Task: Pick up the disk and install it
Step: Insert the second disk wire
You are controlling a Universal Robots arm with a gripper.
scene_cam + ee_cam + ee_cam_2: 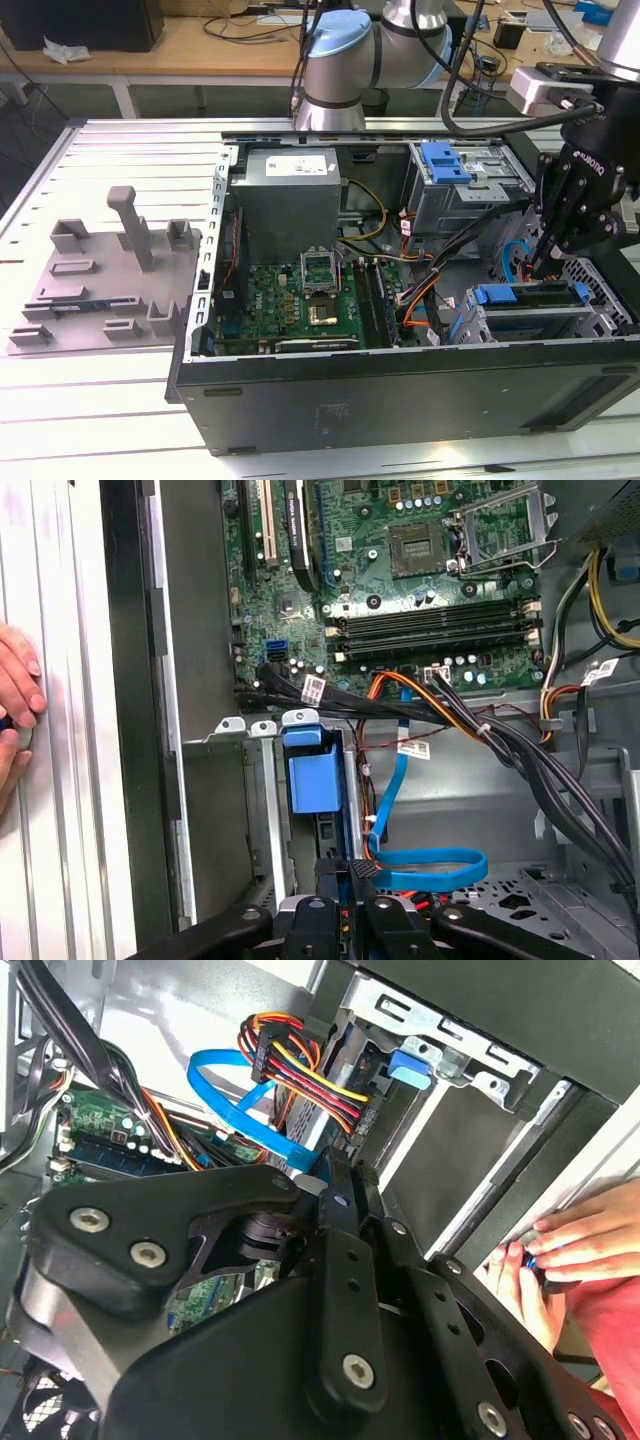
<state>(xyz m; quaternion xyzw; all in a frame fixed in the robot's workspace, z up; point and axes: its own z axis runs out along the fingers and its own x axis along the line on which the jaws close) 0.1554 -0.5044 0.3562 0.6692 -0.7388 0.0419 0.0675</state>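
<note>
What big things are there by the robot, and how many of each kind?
robot arm: 1
gripper: 1
open computer case: 1
metal drive cages: 2
grey plastic fixture: 1
Total: 6

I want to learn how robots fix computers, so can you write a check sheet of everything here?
Surface: slatted metal table holding an open computer case.
Job's things: disk, blue rail showing, lies in the drive cage; label hidden.
Clutter: grey plastic fixture on the exterior view's left.
Claw: low over that cage.
Cables: blue flat cable looped beside the cage; orange-black bundle.
Surroundings: a person's hand at the table edge.
</note>
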